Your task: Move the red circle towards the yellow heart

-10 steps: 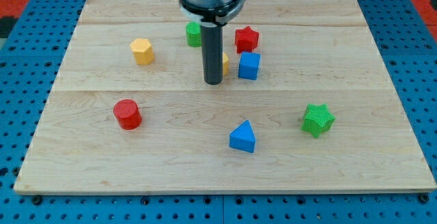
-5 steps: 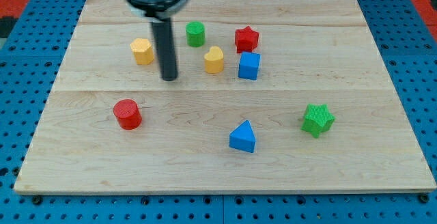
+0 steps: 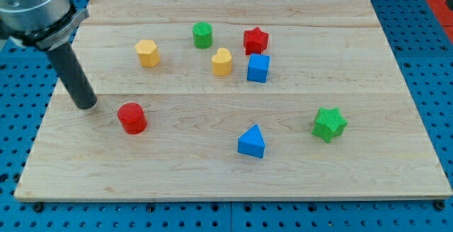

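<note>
I'm running just a rod here, so no jaws to open or shut, and my tip (image 3: 86, 105) is sitting at the frame's left, just up-left of the red circle (image 3: 132, 117) with a small gap between them. The yellow heart (image 3: 221, 61) is sitting up-right near the board's middle, with the blue cube (image 3: 258, 68) just right of it, the green cylinder (image 3: 202, 35) and red star (image 3: 255, 40) above. The yellow hexagon (image 3: 147, 52) is left of that path, while the blue triangle (image 3: 251, 141) and green star (image 3: 329, 124) are sitting lower right on the wooden board (image 3: 396, 168).
</note>
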